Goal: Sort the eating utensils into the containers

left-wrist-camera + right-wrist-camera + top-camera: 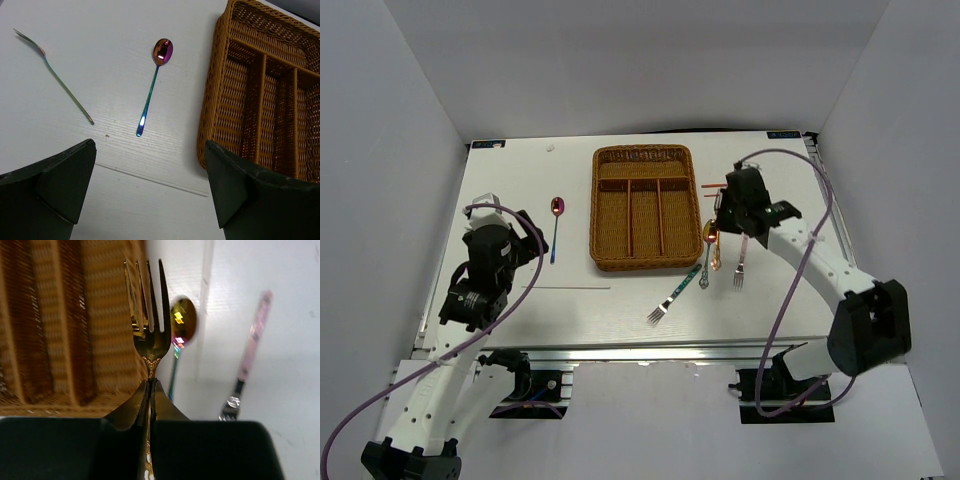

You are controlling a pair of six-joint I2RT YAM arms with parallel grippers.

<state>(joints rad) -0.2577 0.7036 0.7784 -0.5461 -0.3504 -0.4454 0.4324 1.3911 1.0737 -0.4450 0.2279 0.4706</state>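
Right wrist view: right fingers clamp the gold fork by the wicker tray; left fingers spread wide.

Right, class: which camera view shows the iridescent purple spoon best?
The left wrist view: the purple spoon lies whole and close, beside the wicker tray. The top external view shows the spoon small, left of the tray. The right wrist view misses it.
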